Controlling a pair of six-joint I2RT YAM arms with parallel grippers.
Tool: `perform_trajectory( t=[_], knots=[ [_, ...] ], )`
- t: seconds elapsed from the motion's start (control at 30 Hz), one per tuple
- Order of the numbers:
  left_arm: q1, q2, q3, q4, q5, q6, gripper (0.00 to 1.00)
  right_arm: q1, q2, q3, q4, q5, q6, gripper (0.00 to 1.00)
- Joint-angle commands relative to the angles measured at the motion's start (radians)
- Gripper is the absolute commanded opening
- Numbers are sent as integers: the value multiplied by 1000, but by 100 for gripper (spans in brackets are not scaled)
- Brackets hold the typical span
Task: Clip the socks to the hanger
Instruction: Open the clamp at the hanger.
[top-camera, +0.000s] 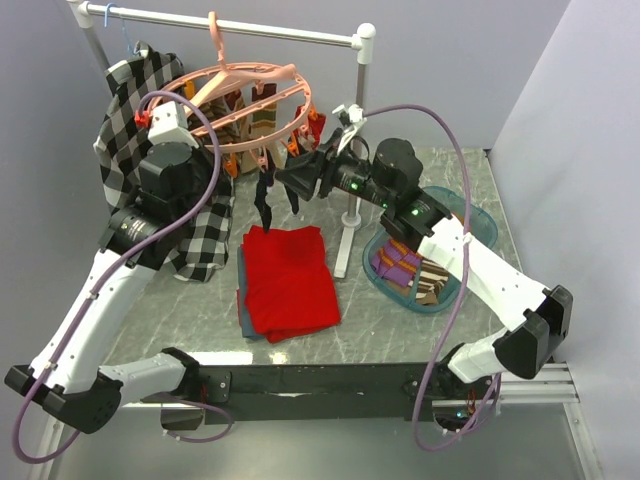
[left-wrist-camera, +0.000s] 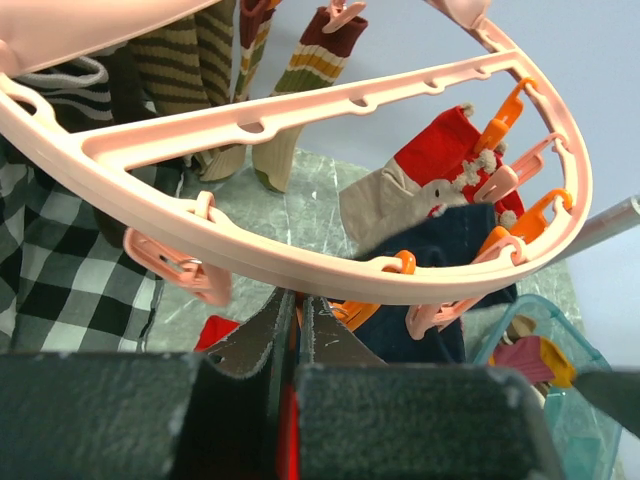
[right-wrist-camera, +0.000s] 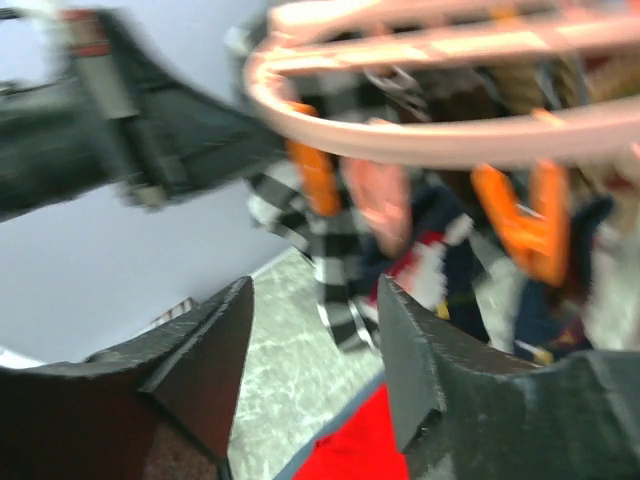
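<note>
The salmon-pink hanger (top-camera: 250, 78) hangs by its hook from the white rail. Several socks are clipped under it: brown striped ones (left-wrist-camera: 185, 60), a red and cream one (left-wrist-camera: 440, 150) and a navy one (left-wrist-camera: 450, 240). My left gripper (left-wrist-camera: 297, 295) sits just under the ring (left-wrist-camera: 300, 265), its jaws pressed together on an orange clip (left-wrist-camera: 350, 312). My right gripper (top-camera: 288, 180) is open and empty, also seen in the right wrist view (right-wrist-camera: 315, 285), below the ring near a dark striped sock (right-wrist-camera: 340, 260) that hangs down (top-camera: 265, 200). More socks (top-camera: 410, 270) lie in the teal basket (top-camera: 470, 215).
A folded red cloth (top-camera: 290, 280) lies on the table under the hanger. A black-and-white checked shirt (top-camera: 130, 110) hangs at the left behind my left arm. The white rail (top-camera: 230, 25) and a white stand post (top-camera: 350, 225) are close by.
</note>
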Motion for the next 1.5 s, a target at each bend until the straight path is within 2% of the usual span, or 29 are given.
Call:
perform_trajectory(
  t=[0.0,0.07,0.17,0.4,0.83,1.0,1.1,1.13,1.2,1.23,1.27,1.3,1.33,1.4,1.47],
  knots=[
    [0,4,58,3,39,16,1,63,-27,-23,221,-138,-93,62],
    [0,6,70,-10,59,8,1,97,10,-17,243,-144,-121,69],
    [0,6,82,-21,76,-3,3,109,72,-8,304,-144,-101,71],
    [0,3,90,-24,93,-29,3,123,197,29,361,-98,-113,72],
    [-2,-13,52,-6,128,-59,4,128,270,57,398,11,-113,67],
    [0,-17,39,-1,133,-62,4,126,281,81,401,-8,-106,54],
    [-2,-19,47,-7,145,-64,4,125,287,88,399,-37,-96,33],
    [0,-17,52,-12,146,-64,4,125,289,88,398,-41,-96,23],
    [-2,-25,59,-18,149,-69,6,125,289,83,401,-49,-95,14],
    [-2,-29,59,-20,148,-69,11,126,287,81,401,-54,-95,5],
    [-2,-36,61,-26,146,-69,14,128,286,77,399,-54,-96,1],
    [0,-39,62,-29,143,-69,18,126,286,75,396,-54,-96,0],
    [0,-40,66,-32,145,-69,27,128,283,74,393,-54,-99,0],
    [0,-45,76,-50,154,-70,38,125,283,74,384,-52,-107,0],
    [-2,-51,88,-58,163,-73,45,126,281,74,376,-51,-113,0]
  ],
)
